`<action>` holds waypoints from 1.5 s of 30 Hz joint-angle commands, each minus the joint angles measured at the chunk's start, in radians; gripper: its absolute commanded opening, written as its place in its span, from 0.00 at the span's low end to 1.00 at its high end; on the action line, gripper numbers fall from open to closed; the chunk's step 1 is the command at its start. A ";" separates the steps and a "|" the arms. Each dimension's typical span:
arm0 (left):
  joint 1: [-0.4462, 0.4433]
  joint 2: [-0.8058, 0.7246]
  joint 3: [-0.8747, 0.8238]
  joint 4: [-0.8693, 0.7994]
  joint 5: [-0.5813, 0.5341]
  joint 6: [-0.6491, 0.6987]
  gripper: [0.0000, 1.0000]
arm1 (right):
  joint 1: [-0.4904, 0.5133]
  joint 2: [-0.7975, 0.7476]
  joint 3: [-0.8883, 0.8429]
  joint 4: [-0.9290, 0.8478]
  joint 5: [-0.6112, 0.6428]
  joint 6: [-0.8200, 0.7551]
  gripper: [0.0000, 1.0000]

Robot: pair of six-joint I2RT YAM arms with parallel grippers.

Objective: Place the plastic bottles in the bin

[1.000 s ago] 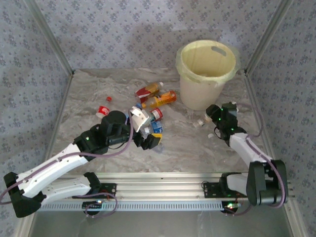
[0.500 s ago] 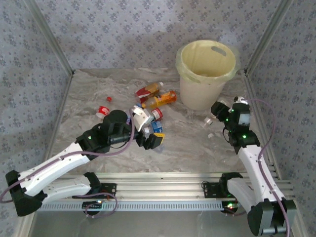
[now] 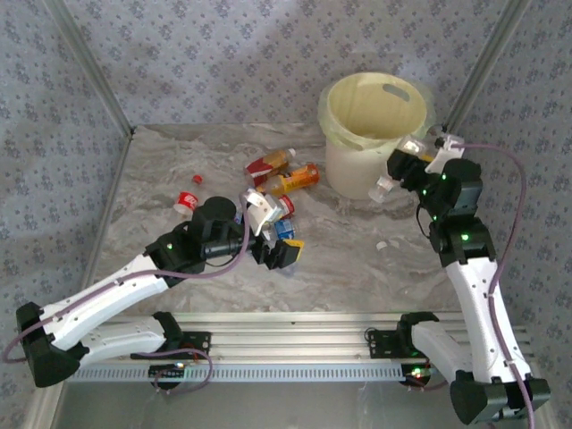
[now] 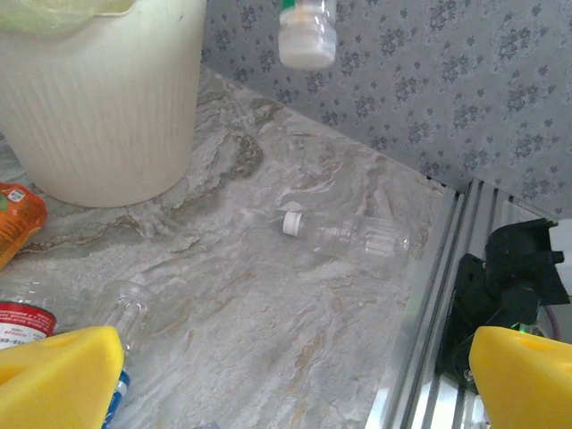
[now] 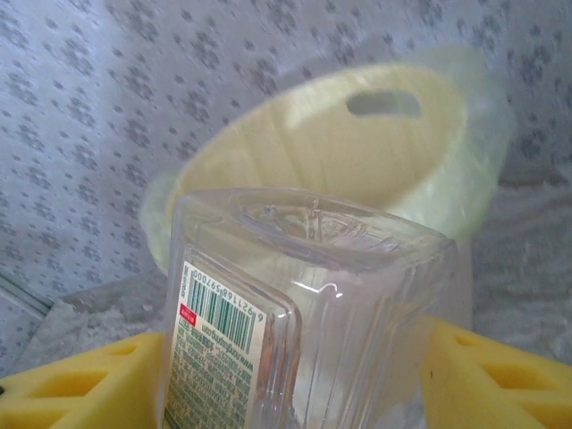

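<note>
My right gripper (image 3: 407, 163) is shut on a clear bottle (image 5: 304, 304) with a green and white label. It holds the bottle in the air beside the rim of the pale yellow bin (image 3: 375, 125), white cap (image 3: 381, 189) pointing down. The bin's mouth (image 5: 357, 152) lies just beyond the bottle's base. My left gripper (image 3: 273, 231) stands wide open high over a cluster of bottles, with nothing between its yellow fingers (image 4: 58, 375). A red-labelled bottle (image 3: 266, 164) and an orange bottle (image 3: 297, 179) lie left of the bin. Another clear bottle (image 4: 353, 237) lies on the table.
A small red-labelled bottle (image 3: 186, 200) and a loose red cap (image 3: 197, 178) lie at the left. Bottles with red and blue labels (image 3: 284, 219) sit under the left gripper. A metal frame rail (image 3: 465, 192) runs along the table's right edge.
My right arm has lifted the clear bottle off the table and carried it up and back to the bin's rim. The left arm has barely shifted.
</note>
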 commanded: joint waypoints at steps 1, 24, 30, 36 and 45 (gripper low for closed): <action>-0.006 0.004 0.014 0.094 0.037 -0.042 1.00 | 0.007 0.055 0.122 0.027 -0.002 -0.073 0.69; -0.006 0.033 0.033 0.210 -0.015 -0.119 1.00 | 0.011 0.759 0.805 -0.104 -0.027 -0.285 0.71; -0.006 0.048 0.039 0.199 -0.023 -0.120 1.00 | 0.014 0.852 0.879 -0.228 -0.042 -0.309 0.72; -0.006 0.059 0.054 0.155 -0.027 -0.099 1.00 | 0.024 0.891 0.883 -0.314 -0.024 -0.340 0.73; -0.006 0.055 0.101 0.038 -0.035 -0.040 1.00 | 0.032 0.918 0.892 -0.420 -0.046 -0.368 0.79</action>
